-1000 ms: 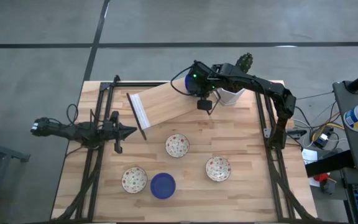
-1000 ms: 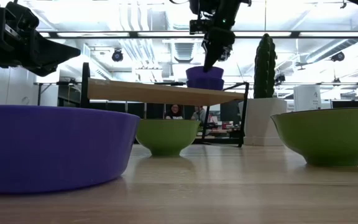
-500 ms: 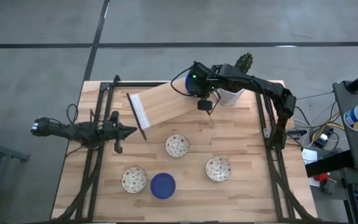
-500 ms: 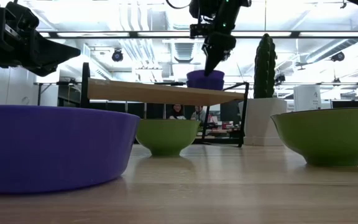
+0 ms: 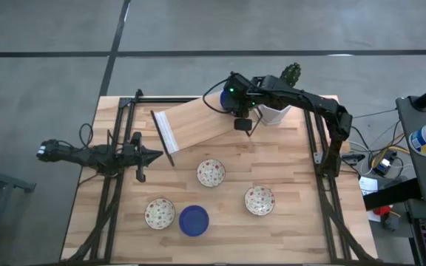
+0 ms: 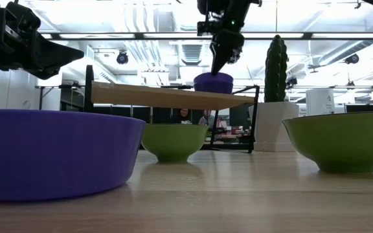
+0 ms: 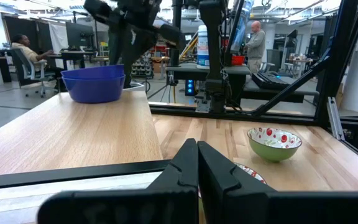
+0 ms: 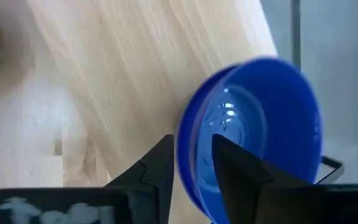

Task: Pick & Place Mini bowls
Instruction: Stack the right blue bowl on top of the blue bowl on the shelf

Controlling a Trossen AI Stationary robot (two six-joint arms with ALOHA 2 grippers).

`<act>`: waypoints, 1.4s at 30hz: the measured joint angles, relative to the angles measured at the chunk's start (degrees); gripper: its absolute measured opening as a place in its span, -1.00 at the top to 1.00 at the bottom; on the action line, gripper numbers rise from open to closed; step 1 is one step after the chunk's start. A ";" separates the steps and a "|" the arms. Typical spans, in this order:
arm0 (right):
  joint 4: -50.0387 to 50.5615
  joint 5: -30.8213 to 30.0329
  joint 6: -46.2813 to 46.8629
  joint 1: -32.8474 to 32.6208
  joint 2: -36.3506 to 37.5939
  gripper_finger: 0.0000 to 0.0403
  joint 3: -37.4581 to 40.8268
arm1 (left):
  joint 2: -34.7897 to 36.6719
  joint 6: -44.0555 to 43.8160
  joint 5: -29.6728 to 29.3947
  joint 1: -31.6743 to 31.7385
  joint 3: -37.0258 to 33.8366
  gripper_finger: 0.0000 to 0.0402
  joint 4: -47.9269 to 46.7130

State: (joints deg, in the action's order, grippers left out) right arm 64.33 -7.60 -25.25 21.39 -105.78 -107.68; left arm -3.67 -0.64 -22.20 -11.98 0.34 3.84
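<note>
Two deep blue mini bowls (image 6: 214, 82) sit nested on the far end of a raised, sloping wooden board (image 5: 198, 122). My right gripper (image 8: 194, 140) hangs over them, open, pointing steeply down. One finger (image 8: 160, 165) stands outside the top bowl's rim (image 8: 188, 134) and the other (image 8: 238, 168) inside it, a gap showing beside the rim. On the table rest three speckled bowls (image 5: 211, 173) (image 5: 259, 200) (image 5: 159, 213) and one blue bowl (image 5: 194, 220). My left gripper (image 5: 156, 156) waits shut at the table's left.
A white pot with a cactus (image 5: 276, 111) stands just right of the board's far end, close to my right arm. Black frame rails (image 5: 117, 185) run along both table sides. Bare wood lies between the board and the speckled bowls.
The upper blue bowl has dropped into the lower one on the board, so the stack stands lower than a second ago. My right gripper has stayed above it.
</note>
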 joint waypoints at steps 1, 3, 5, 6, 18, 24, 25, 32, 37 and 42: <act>0.01 0.00 -0.30 -0.31 0.23 0.46 -0.41 | 0.01 0.00 0.00 0.01 0.00 1.00 0.00; -0.34 -0.05 -0.54 -0.95 0.50 0.45 -1.13 | 0.01 0.00 0.01 0.00 0.00 1.00 0.00; -0.52 -0.78 -0.69 -1.41 0.65 0.46 -1.71 | -0.01 0.00 0.00 -0.01 0.00 1.00 0.00; -0.89 -2.53 -0.71 -1.75 0.71 0.47 -1.78 | -0.01 0.00 0.01 0.01 0.00 1.00 0.00; -2.00 -9.11 0.03 -2.02 -0.15 0.74 -1.70 | -0.01 0.00 0.00 0.00 0.00 1.00 0.00; -1.89 -9.10 -0.11 -2.00 -0.89 0.85 -1.59 | 0.01 0.00 0.00 0.01 0.00 1.00 0.00; -1.93 -9.11 -0.10 -2.00 -0.89 0.87 -1.59 | -0.01 0.00 0.00 -0.01 0.00 1.00 0.00; -1.06 -8.73 0.43 -2.00 -0.89 0.95 -1.31 | 0.00 0.00 0.01 0.00 0.00 1.00 0.00; -0.99 -8.24 0.94 -2.00 -0.89 0.96 -1.29 | -0.02 0.00 0.01 0.00 0.01 1.00 0.00; -0.21 -6.81 1.89 -2.00 -0.89 0.96 -1.18 | 0.01 0.00 0.00 -0.01 0.00 1.00 0.00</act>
State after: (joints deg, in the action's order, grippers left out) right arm 64.12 -14.41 -23.36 19.40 -106.67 -108.86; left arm -3.66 -0.64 -22.20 -11.99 0.34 3.84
